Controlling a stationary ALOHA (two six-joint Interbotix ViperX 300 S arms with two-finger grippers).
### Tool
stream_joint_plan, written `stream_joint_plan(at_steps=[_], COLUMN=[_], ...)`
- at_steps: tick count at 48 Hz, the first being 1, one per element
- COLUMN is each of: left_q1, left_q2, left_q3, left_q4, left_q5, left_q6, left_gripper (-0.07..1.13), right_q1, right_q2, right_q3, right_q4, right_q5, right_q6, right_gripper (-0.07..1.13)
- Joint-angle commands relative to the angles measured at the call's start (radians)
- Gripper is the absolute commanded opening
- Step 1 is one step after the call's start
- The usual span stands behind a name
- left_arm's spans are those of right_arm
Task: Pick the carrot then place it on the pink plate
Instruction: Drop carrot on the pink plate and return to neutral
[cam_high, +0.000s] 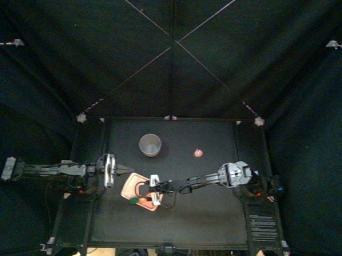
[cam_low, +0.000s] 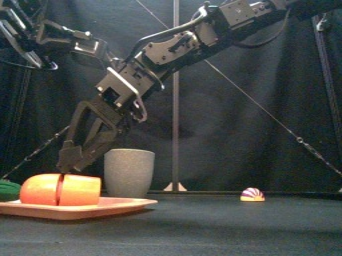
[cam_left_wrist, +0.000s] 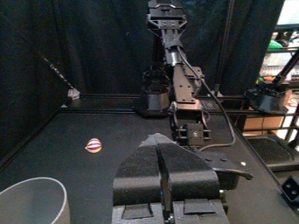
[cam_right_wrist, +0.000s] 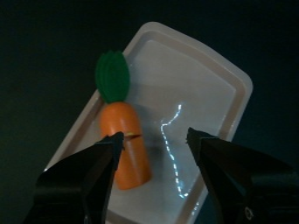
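Carrot (cam_right_wrist: 126, 147) on pink plate (cam_right_wrist: 219, 80); right wrist view shows right pincer (cam_right_wrist: 156, 135) spread.

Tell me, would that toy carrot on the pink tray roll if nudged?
The carrot looks rounded and smooth, so it would probably roll, though the raised rim of the pink tray may stop it. It looks like moulded plastic: likely stiff and light. A seam across it hints it could split.

Dim throughout, black curtains (cam_high: 171, 50) swallowing light. Thin white glare on the plate (cam_right_wrist: 208, 80). Brighter only in the room (cam_left_wrist: 282, 52) beyond.
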Motion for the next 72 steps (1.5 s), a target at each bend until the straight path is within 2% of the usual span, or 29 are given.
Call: stream_joint_plan(at_steps=[1, 18, 30, 40, 51, 61, 72], left_q1=[0.002, 0.002, 0.005, 0.006, 0.009, 0.009, 0.011], left_q2=[0.002, 0.002, -0.002, -0.002, -0.006, -0.008, -0.011], left_q3=[-0.015, -0.015, -0.014, -0.014, -0.011, -0.011, -0.008], left_q4=[0.003, 0.002, 0.009, 0.011, 0.011, 0.012, 0.012], left_q5=[-0.005, -0.005, -0.005, -0.005, -0.005, -0.005, -0.005], left_q6=[0.002, 0.002, 0.003, 0.003, 0.003, 0.003, 0.003], left_gripper=[-0.04, -0.04, -0.04, -0.04, -0.04, -0.04, -0.04], right_q1=[-0.034, -0.06, -0.097, -0.091, -0.089, -0.087, -0.095], right_q2=[-0.129, -0.43, -0.703, -0.928, -1.207, -1.43, -1.528], right_q3=[0.017, 0.232, 0.474, 0.683, 0.885, 1.014, 1.098], right_q4=[-0.028, -0.035, -0.025, -0.015, 0.037, 0.04, 0.046], right_q5=[0.0, -0.067, -0.236, -0.36, -0.46, -0.485, -0.486], right_q6=[0.008, 0.008, 0.008, 0.008, 0.006, 0.006, 0.008], right_gripper=[0.94, 0.94, 0.94, 0.94, 0.94, 0.93, 0.94])
